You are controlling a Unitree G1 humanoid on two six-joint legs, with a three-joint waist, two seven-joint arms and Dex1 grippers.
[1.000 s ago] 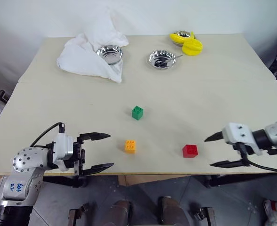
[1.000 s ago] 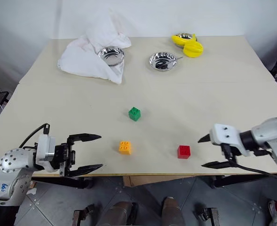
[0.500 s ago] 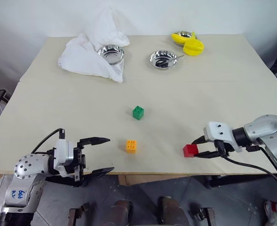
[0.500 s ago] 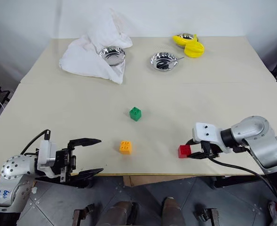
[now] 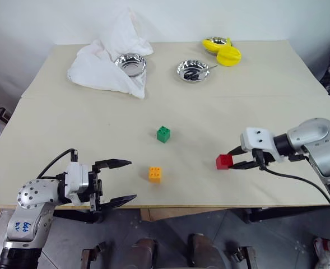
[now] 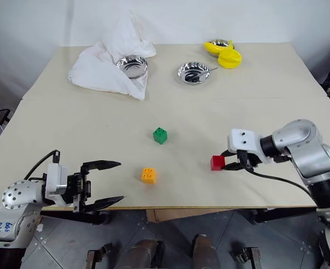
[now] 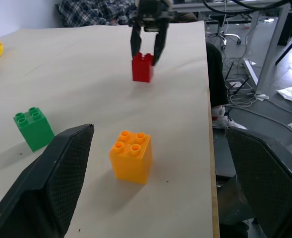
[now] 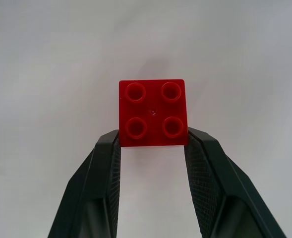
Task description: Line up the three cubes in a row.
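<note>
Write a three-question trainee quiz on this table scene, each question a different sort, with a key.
1. True or false: the right claw is shut on the red cube.
2. Which cube lies nearest the open left claw? A green cube B orange cube C red cube
3. Fill in: all three steel bowls sit at the table's ___ edge, one of them on the white cloth.

Key: 1 true; 2 B; 3 far.
</note>
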